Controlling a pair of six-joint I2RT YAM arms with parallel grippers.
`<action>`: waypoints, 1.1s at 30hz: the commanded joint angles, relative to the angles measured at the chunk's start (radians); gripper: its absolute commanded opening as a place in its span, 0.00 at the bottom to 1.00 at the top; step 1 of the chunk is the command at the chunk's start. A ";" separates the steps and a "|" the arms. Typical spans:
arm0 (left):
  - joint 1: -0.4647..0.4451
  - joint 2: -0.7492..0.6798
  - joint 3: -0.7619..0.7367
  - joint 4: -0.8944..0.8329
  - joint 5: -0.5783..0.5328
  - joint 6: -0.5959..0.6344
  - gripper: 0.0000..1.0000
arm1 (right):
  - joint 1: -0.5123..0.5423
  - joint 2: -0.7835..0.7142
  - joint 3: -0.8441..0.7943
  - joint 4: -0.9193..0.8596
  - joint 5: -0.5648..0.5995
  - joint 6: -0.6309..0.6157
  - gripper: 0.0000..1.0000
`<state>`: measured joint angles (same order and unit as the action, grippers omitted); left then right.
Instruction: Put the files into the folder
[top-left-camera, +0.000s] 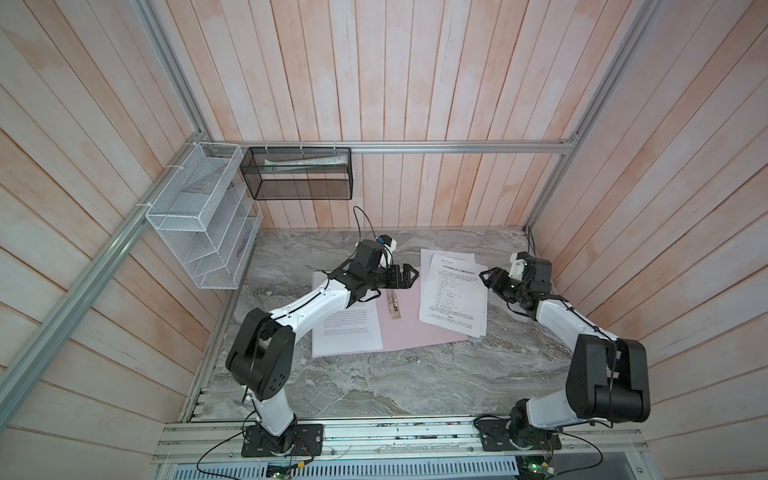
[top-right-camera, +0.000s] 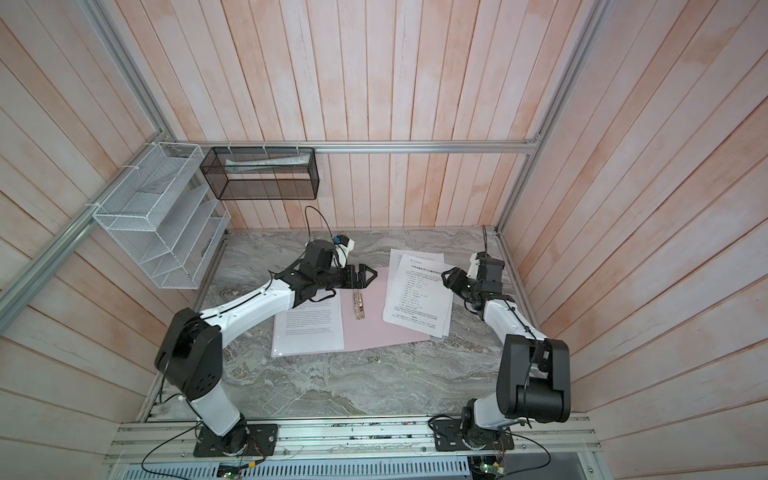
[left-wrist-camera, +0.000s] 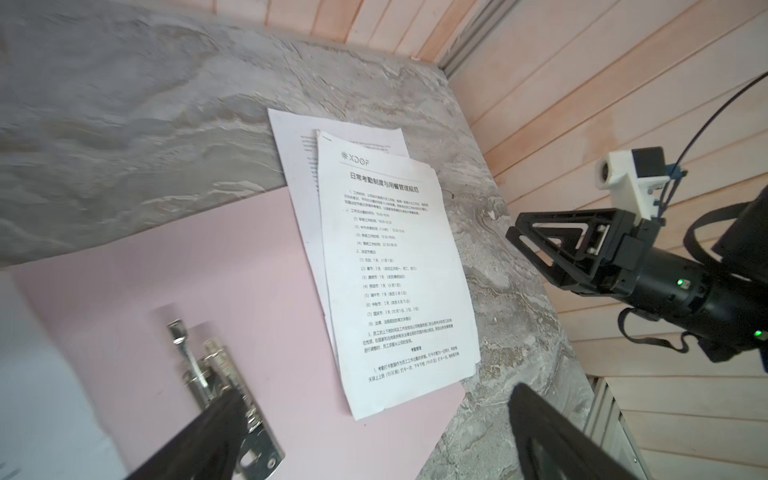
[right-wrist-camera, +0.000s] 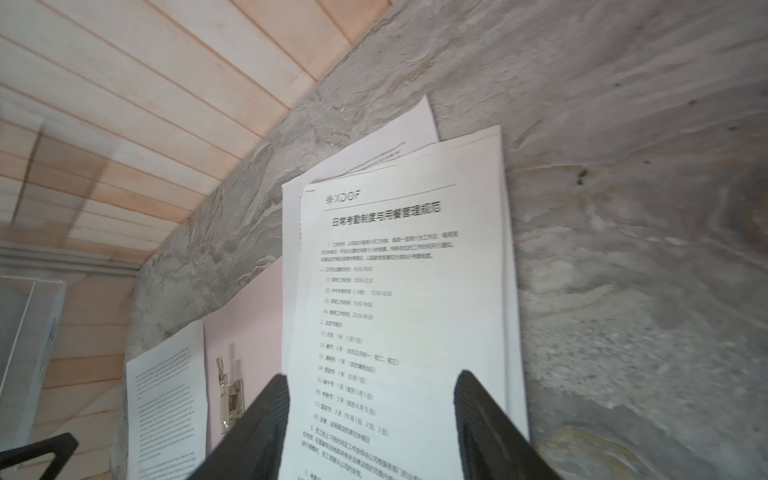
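— Where are the files?

— Most of the files (top-left-camera: 453, 291) sit in a loose stack, corners fanned, on the right flap of the open folder (top-left-camera: 409, 332). The stack overhangs the flap onto the table on its right and far sides. A lone sheet (top-left-camera: 347, 328) lies flat on the left flap, partly under the left arm.

— And the grippers?

— The left gripper (top-left-camera: 417, 276) hovers above the far part of the folder near the clip (top-left-camera: 392, 305), fingers spread wide, grasping nothing. The right gripper (top-left-camera: 485, 279) hangs over the stack's right edge, jaws parted, empty as well.

— What is all this resting on?

— A table (top-left-camera: 374, 386) with grey, marble-like veining. Pale pink-washed planks (top-left-camera: 415, 83) wall it in on the left, far and right sides, and an aluminium rail (top-left-camera: 457, 146) runs across the far wall.

— Do the wrist cameras add anything?

— Yes. They make the top sheet's bold heading and small logo readable, and they show the clip as shiny, hinged metal. The left wrist view catches the right gripper side-on, clear of the paper. The right one catches part of the white wire rack (top-left-camera: 203, 224) on the left wall, but only the top views show the black mesh basket (top-left-camera: 297, 172) hung from the rail, with rolled pale paper inside it.

— Textures?

— The folder is thin, matt pink card. The sheets are white with dense black print.
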<state>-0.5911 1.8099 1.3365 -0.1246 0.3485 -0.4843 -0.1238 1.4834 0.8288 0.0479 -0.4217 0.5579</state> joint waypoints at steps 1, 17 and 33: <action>-0.001 0.107 0.068 0.109 0.086 -0.024 1.00 | -0.014 0.037 -0.003 0.045 -0.046 -0.005 0.61; -0.004 0.551 0.581 -0.123 0.156 0.006 1.00 | -0.125 0.012 -0.072 0.068 -0.037 0.014 0.64; -0.002 0.546 0.636 -0.221 0.049 0.074 1.00 | -0.159 -0.020 -0.215 0.212 -0.106 0.053 0.81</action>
<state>-0.5983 2.3825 1.9636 -0.3065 0.4431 -0.4465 -0.2825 1.4963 0.6312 0.2035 -0.5289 0.5972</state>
